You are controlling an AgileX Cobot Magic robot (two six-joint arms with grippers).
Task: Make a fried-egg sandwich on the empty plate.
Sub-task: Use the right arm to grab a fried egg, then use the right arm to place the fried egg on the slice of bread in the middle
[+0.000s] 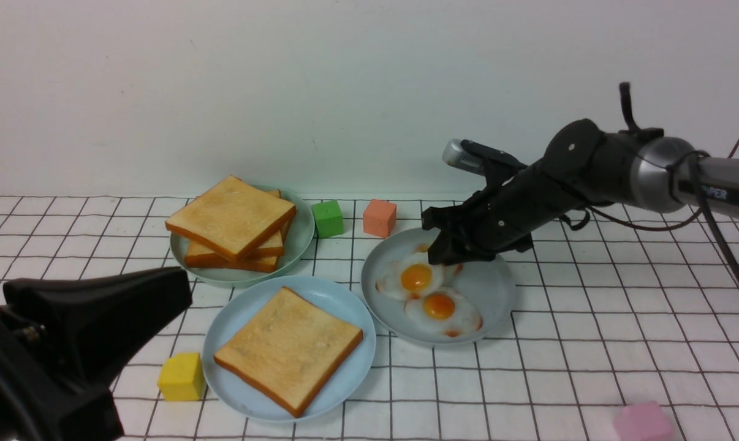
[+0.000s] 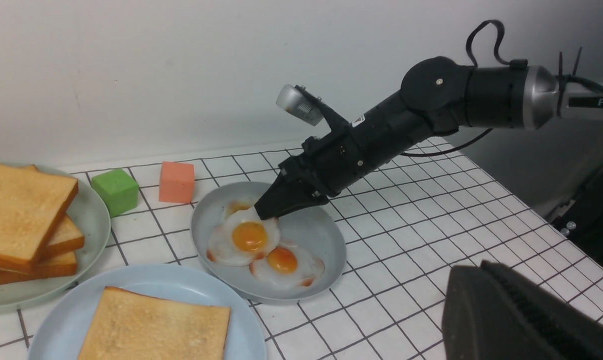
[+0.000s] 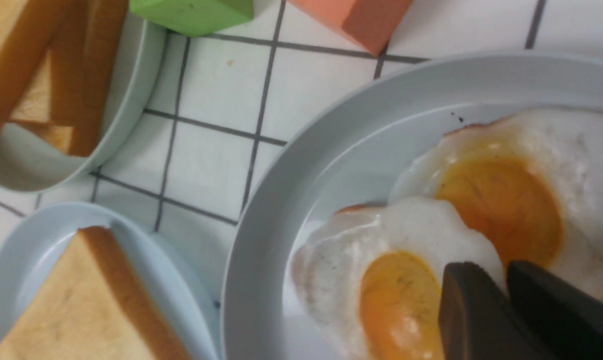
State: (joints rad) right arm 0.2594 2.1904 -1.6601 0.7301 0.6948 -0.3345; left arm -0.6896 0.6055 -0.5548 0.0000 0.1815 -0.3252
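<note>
Gridded tabletop (image 1: 590, 343), mid-frame: the right gripper (image 1: 441, 257) seemingly pinches the upper fried egg (image 1: 415, 278) on the grey plate (image 1: 492, 288). Next, lift it onto the toast (image 1: 290, 349), lower left.

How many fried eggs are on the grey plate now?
3. Front egg; middle egg overlapping it; rear egg mostly hidden under the right fingers. Others may lie underneath.

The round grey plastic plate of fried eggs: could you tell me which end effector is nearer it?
The right. The right end effector hangs over the grey plate's far half, tips at a fried egg; the left end effector sits apart, left of the light blue plate.
</note>
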